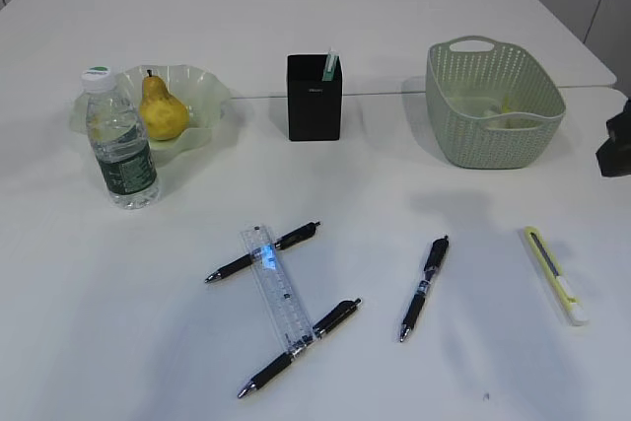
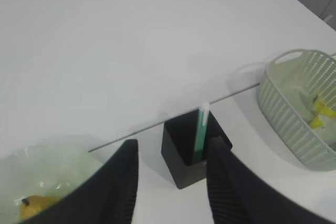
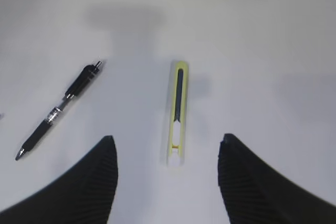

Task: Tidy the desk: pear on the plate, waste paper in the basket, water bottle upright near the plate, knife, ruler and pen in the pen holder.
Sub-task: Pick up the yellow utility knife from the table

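Observation:
The yellow pear lies in the pale green plate, and the water bottle stands upright just in front of it. Yellow waste paper lies inside the green basket. The black pen holder holds one green-and-white stick. On the table lie the clear ruler across two black pens, a third pen, and the yellow-white knife. My left gripper hangs part open, high and short of the pen holder. My right gripper is open above the knife's near end.
A seam between two tabletops runs behind the pen holder. A dark part of the right arm shows at the right edge, beside the basket. The third pen lies left of the knife, well apart from it.

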